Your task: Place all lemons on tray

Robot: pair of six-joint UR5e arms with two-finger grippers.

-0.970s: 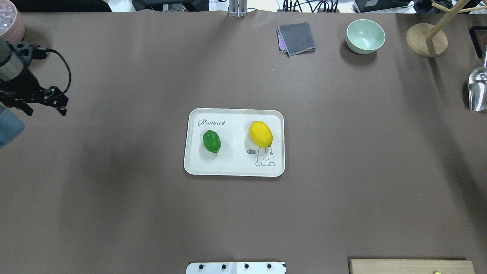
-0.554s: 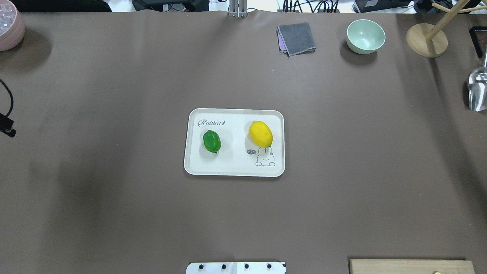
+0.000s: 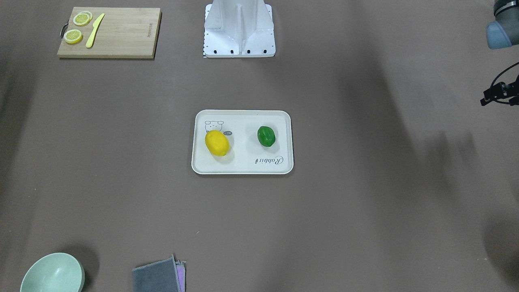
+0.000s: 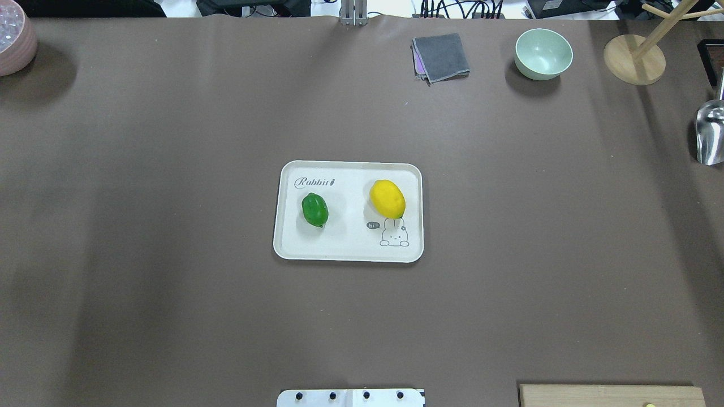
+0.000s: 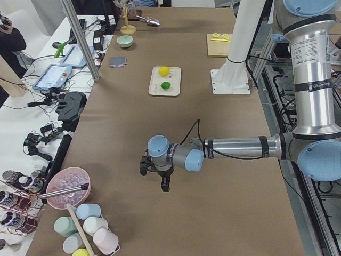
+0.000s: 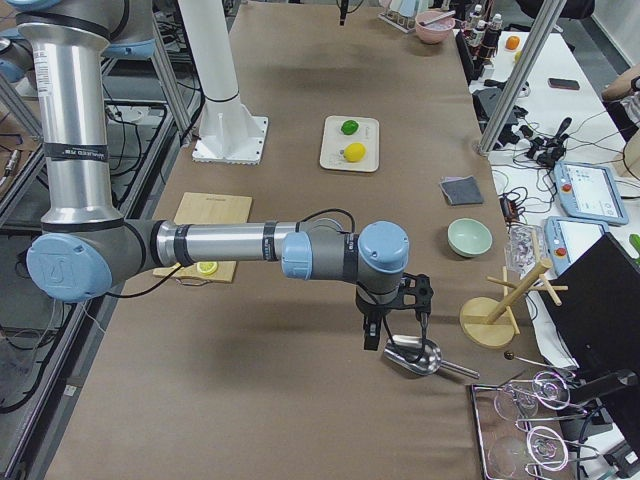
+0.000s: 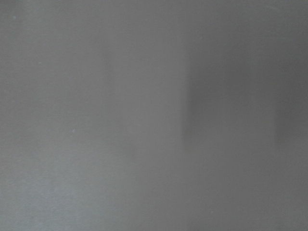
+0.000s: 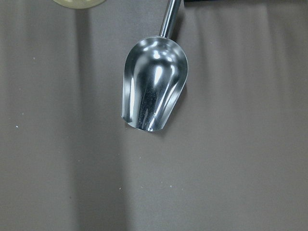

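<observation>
The off-white tray (image 4: 348,243) lies mid-table, with "Rabbit" script and a small animal drawing. The yellow lemon (image 4: 387,198) rests on its right half and the dark green lemon (image 4: 314,209) on its left half. Both also show in the front-facing view, yellow (image 3: 217,143) and green (image 3: 266,136). My left gripper (image 5: 154,178) hangs far off towards the table's left end, away from the tray. My right gripper (image 6: 393,335) hovers near the right end, over a metal scoop (image 8: 154,96). Both grippers are open.
A bamboo board (image 3: 121,36) with lemon slices and a yellow knife lies near the robot base (image 3: 239,28). A green bowl (image 4: 543,53), grey cloth (image 4: 441,56) and wooden stand (image 4: 633,59) line the far edge. A pink bowl (image 4: 14,37) stands far left.
My left arm has drawn back to the left and left the overhead view. The two lemons and the tray have not moved.
</observation>
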